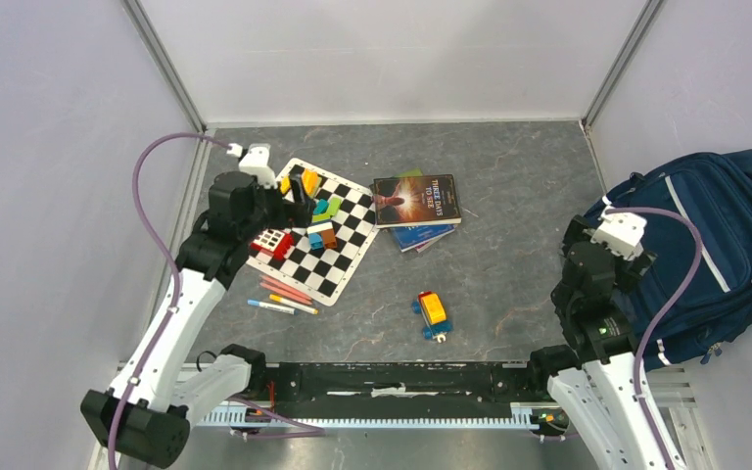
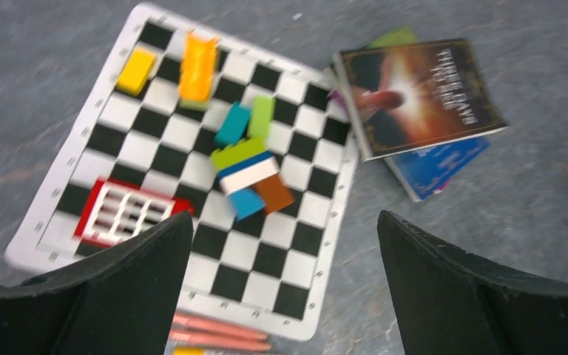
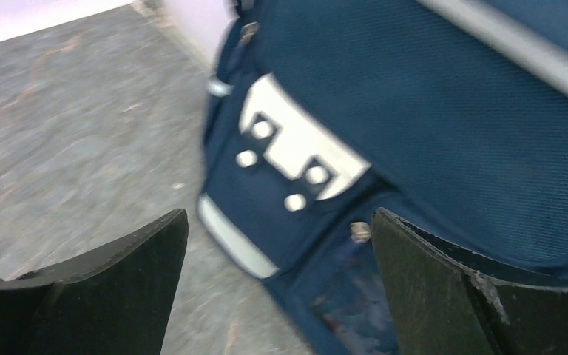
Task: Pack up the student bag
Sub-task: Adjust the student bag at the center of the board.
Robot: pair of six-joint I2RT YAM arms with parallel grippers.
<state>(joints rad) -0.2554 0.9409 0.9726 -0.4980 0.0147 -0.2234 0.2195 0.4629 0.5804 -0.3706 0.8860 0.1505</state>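
As the student bag (image 1: 720, 235) lies just beside our wide right end effector (image 3: 279, 216), we favour that arm; left end effector (image 2: 285, 218) wide, well apart.

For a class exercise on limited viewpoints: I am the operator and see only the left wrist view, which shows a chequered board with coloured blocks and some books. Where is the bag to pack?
Observer: The large navy-blue fabric backpack lies at the right edge of the grey table, beside the right arm.
Operator: Is that arm gripping it?
Observer: No. The right arm's jaws stand open above the white studded patch on the backpack, with nothing held.
Operator: Is anything loose that I cannot see?
Observer: A small blue-and-orange toy vehicle sits on the table between the two arms, nearer the front edge.
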